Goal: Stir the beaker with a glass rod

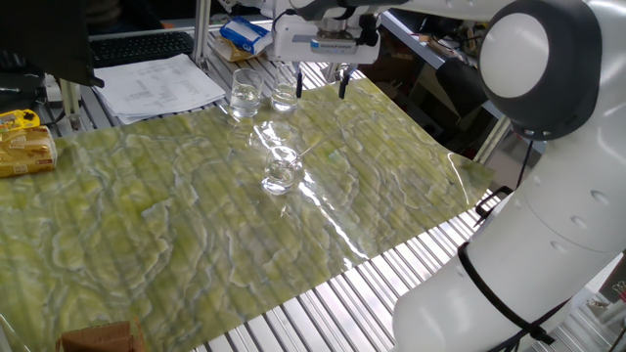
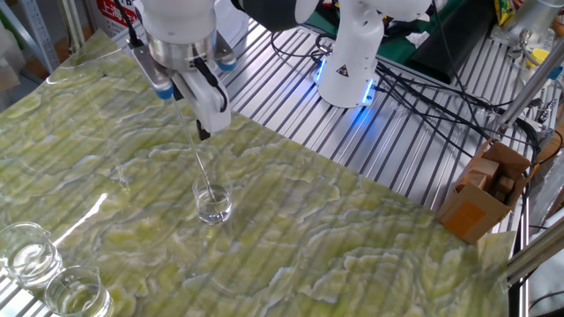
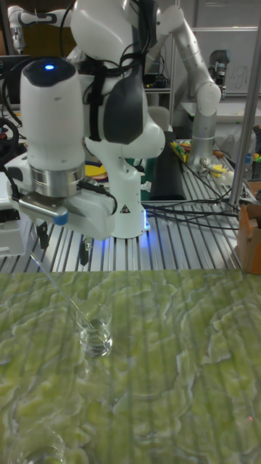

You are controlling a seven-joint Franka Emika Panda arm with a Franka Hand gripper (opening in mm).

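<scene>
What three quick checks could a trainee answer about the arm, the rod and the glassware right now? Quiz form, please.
1. True or false: the gripper is shut on the glass rod.
2. Where is the glass rod? A: flat on the mat. B: leaning in the beaker, its upper end over the rim. C: on the papers.
3. How many clear beakers stand on the green mat?

Key
1. False: the jaws stand open above the rod.
2. B.
3. Three: the beaker with the rod, plus two other beakers side by side near the mat's edge.
</scene>
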